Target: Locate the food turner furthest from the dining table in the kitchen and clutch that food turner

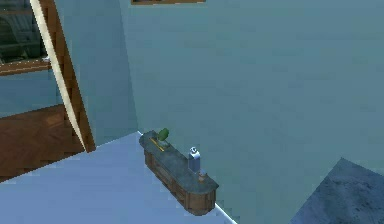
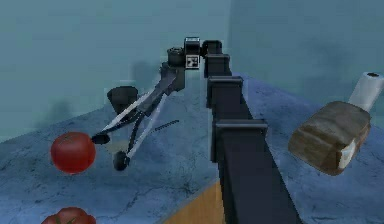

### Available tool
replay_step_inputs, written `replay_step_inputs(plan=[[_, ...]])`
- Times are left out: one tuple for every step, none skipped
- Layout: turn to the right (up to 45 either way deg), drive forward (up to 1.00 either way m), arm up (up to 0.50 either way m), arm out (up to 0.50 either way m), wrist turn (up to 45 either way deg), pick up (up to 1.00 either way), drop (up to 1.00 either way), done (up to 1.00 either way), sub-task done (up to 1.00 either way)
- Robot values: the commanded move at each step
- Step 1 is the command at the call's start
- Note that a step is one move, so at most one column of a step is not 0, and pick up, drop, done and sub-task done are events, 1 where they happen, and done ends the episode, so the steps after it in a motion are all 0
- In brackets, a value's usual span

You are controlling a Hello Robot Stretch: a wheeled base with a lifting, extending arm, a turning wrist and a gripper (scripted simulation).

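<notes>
In the arm side view my arm (image 2: 235, 140) reaches out over a speckled countertop (image 2: 190, 185). The gripper (image 2: 110, 150) slants down toward the view's left, its thin fingers (image 2: 130, 118) ending close to a red tomato (image 2: 72, 152). A small dark rounded thing (image 2: 122, 97) sits just beyond the fingers. A thin dark stick-like thing (image 2: 165, 125) lies on the counter beside them; its shape is too small to name. I cannot tell whether the gripper holds anything.
A second tomato (image 2: 68, 215) lies at the bottom left, a bread loaf (image 2: 328, 135) and a white paper roll (image 2: 366, 90) at the right. The forward view has a wooden cabinet (image 1: 180, 175) with a small bottle (image 1: 195, 156) against the wall, and a doorway (image 1: 40, 90) at the left.
</notes>
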Motion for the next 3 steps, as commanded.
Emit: replay_step_inputs(plan=[[0.0, 0.00, 0.00, 0.00, 45.0, 0.00, 0.00, 0.00, 0.00], [0.0, 0.00, 0.00, 0.00, 21.0, 0.00, 0.00, 0.00, 0.00], [0.0, 0.00, -0.16, 0.00, 0.0, 0.00, 0.00, 0.00, 0.00]])
